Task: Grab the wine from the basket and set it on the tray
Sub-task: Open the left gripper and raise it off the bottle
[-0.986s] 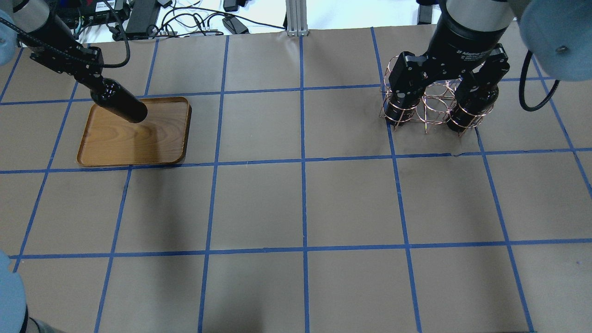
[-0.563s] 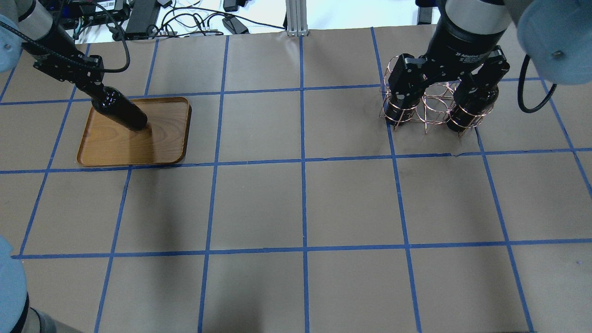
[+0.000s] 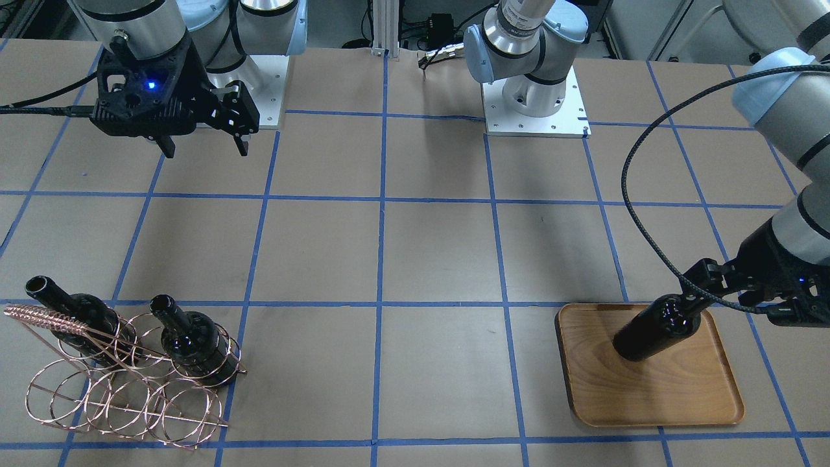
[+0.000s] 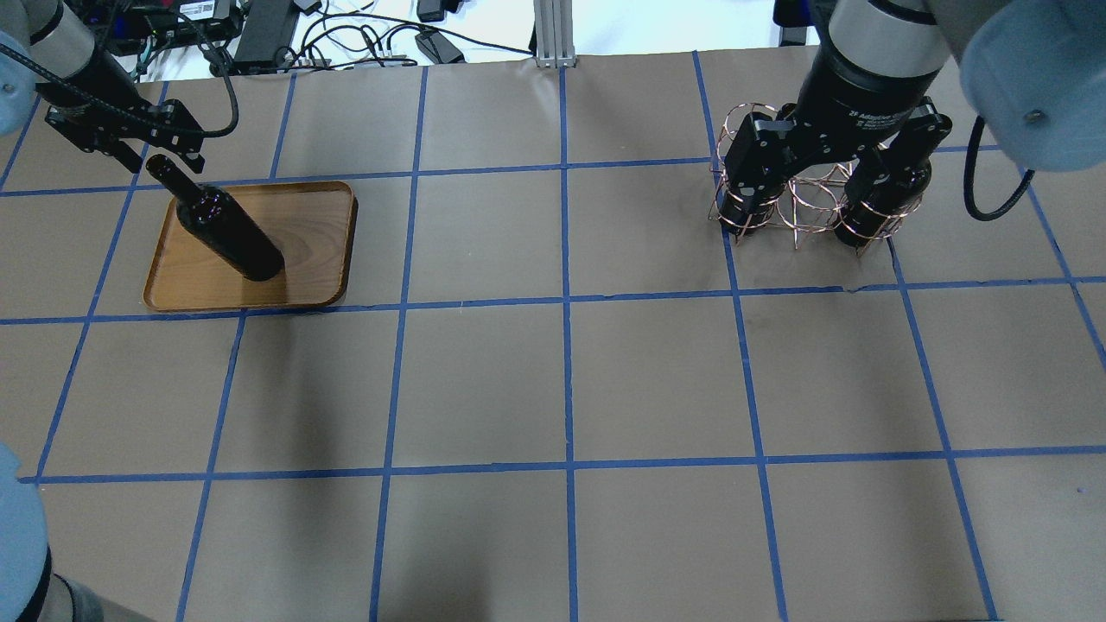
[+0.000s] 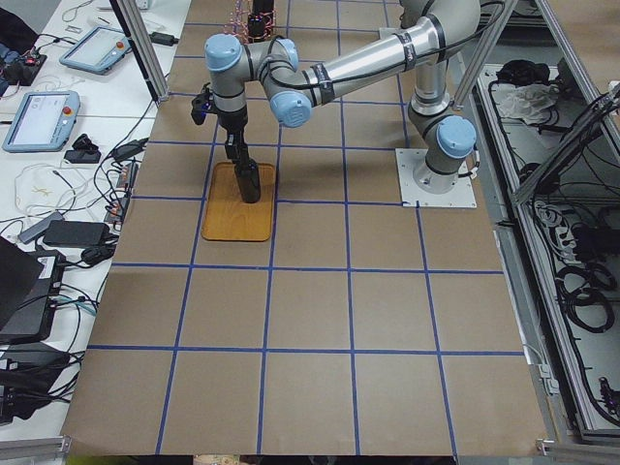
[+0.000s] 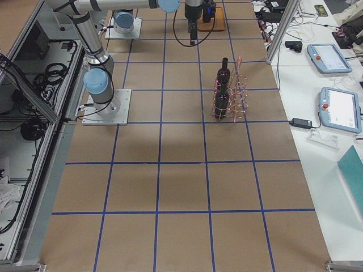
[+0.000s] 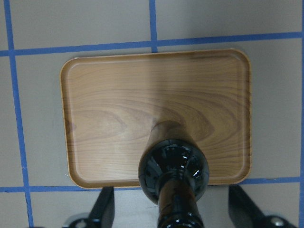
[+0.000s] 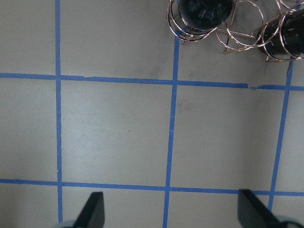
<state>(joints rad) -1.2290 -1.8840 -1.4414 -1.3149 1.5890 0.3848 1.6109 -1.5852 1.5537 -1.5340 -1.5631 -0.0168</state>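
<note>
One wine bottle (image 4: 229,235) stands upright on the wooden tray (image 4: 311,225), near its middle; it also shows in the front view (image 3: 652,331). My left gripper (image 4: 164,160) is open, its fingers wide apart on either side of the bottle's neck, as the left wrist view (image 7: 173,213) shows. Two more wine bottles (image 3: 84,318) (image 3: 194,344) stand in the copper wire basket (image 3: 123,389). My right gripper (image 3: 206,150) is open and empty, high above the table on the robot's side of the basket (image 8: 237,33).
The table is brown paper with a blue tape grid. Cables and power bricks (image 4: 259,34) lie beyond its far edge. The two robot bases (image 3: 532,97) stand on the robot's side.
My left gripper has lowered the bottle onto the tray and opened, so the neck now shows. The right arm has hardly moved.
</note>
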